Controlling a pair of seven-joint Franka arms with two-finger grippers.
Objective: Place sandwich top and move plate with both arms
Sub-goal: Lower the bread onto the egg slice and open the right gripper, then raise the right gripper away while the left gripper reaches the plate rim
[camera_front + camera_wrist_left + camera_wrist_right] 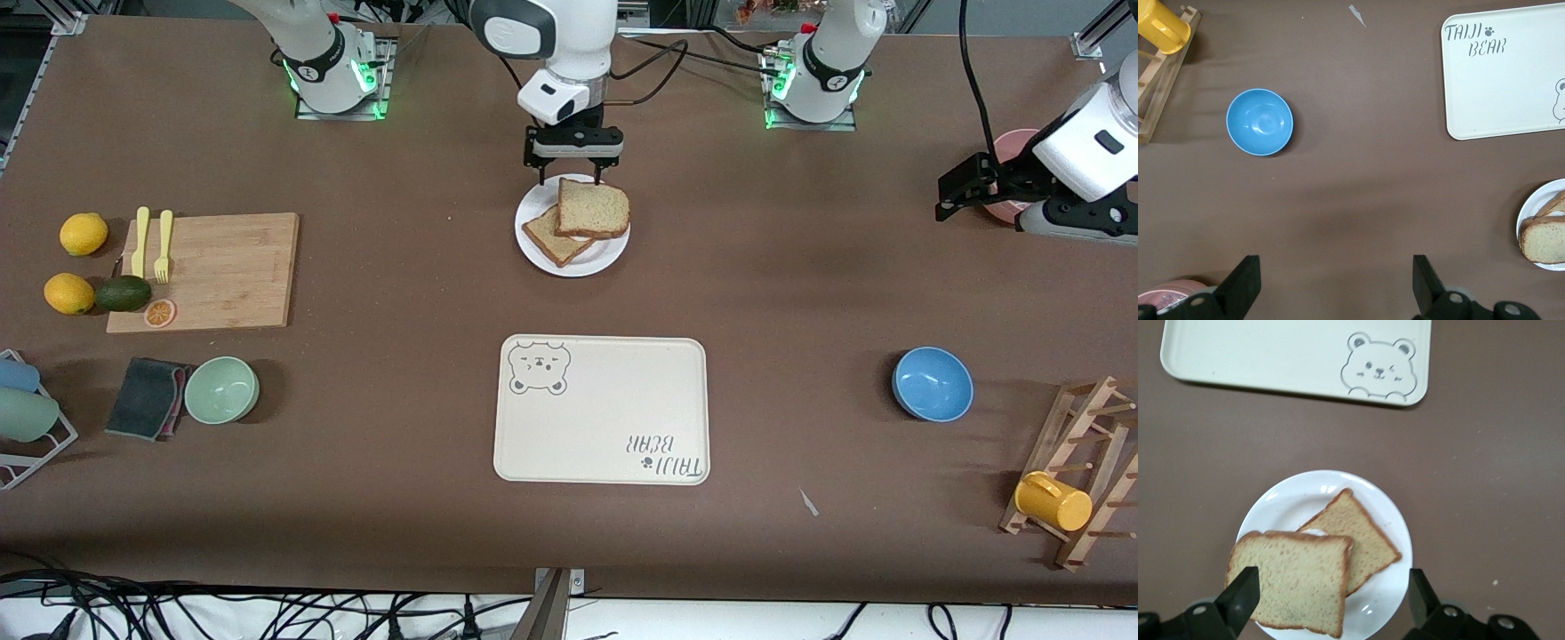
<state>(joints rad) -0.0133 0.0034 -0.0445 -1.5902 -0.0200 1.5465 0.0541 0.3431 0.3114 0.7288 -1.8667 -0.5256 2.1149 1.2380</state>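
Near the plate lies the tray [602, 409]. With right gripper [573, 169] open over sandwich top [592, 209], we lift straight; left gripper [965, 188], open, waits.

White jointed arms [569, 36], black grippers [573, 164], green-lit bases [338, 84]

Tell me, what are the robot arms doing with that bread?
They are making a sandwich. The right gripper hangs open well above the top slice of bread, which lies on another slice on the small white plate, not quite lined up. Nothing is being held. The left gripper waits open, up in the air near a pink dish at its end of the table. The plate has not been moved yet; the bear tray sits nearer the front camera.
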